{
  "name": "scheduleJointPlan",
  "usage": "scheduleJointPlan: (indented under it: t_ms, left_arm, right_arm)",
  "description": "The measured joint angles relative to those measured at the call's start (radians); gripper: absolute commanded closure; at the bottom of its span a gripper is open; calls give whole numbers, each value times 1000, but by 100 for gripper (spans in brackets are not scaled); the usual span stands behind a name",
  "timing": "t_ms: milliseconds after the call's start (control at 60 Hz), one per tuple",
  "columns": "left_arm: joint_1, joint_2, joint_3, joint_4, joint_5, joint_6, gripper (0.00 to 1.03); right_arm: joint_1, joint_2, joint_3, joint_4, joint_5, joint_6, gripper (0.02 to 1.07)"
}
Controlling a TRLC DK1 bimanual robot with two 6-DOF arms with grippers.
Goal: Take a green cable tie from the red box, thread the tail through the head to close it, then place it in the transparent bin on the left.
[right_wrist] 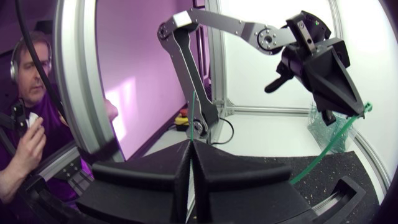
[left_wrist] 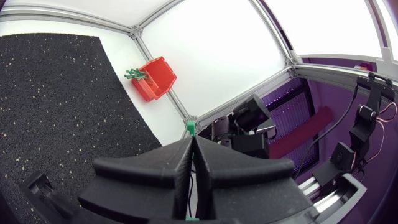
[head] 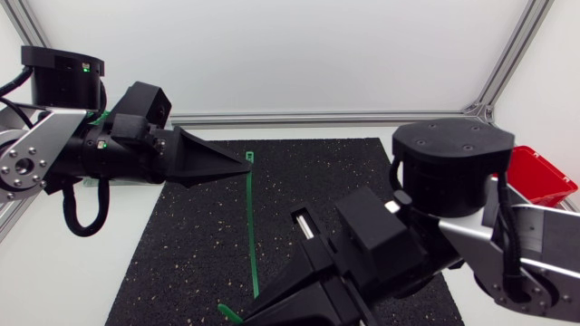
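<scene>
Two arms hold one green tie (head: 251, 226) slack between them over the counter (head: 54, 272). The left arm (head: 54, 154) reaches in level from the left edge. Its left gripper (head: 246, 164) points right above the far part of the black mat (head: 181, 254), fingers pressed together on the tie's head end. The right arm (head: 471, 199) comes in from the right and slants down toward the near edge. There the right gripper (head: 245, 317) is clamped tight on the tie's other end, and a short green stub pokes out past its tip. Between the grippers the tie runs far to near and bends in a curve under the right gripper, held in the air above the middle of the mat.

The mat covers the counter's centre, with bare white strips to its left and right. A metal frame (head: 317, 118) lines the far edge.

The red box (head: 541, 177) sits at the far right, partly hidden by the right arm's big joint. The left wrist view shows loose ties (left_wrist: 133, 74) sticking over its rim. The clear bin (right_wrist: 324, 124) shows in the right wrist view behind the left gripper, with a greenish tangle inside too faint to make out. In the head view the left arm hides it.
</scene>
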Motion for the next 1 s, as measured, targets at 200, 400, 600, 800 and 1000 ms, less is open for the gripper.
scheduleJointPlan:
  t_ms: [200, 400, 600, 800, 1000]
  left_arm:
    - [-8, -26, -5, 48, -8, -32, 100]
    - [-16, -33, -5, 67, -13, -51, 100]
    - [-31, -67, -5, 89, -30, -66, 100]
    - [-52, -114, -16, 117, -74, -83, 100]
    - [-104, -181, -37, 159, -161, -106, 100]
  right_arm:
    - [-86, 3, 139, -116, -172, 238, 101]
    - [-108, 11, 188, -98, -196, 509, 101]
    - [-121, -17, 200, -9, -183, 859, 101]
    - [-139, -53, 249, -2, -154, 1101, 101]
    - [-148, -60, 301, -54, -132, 1199, 101]
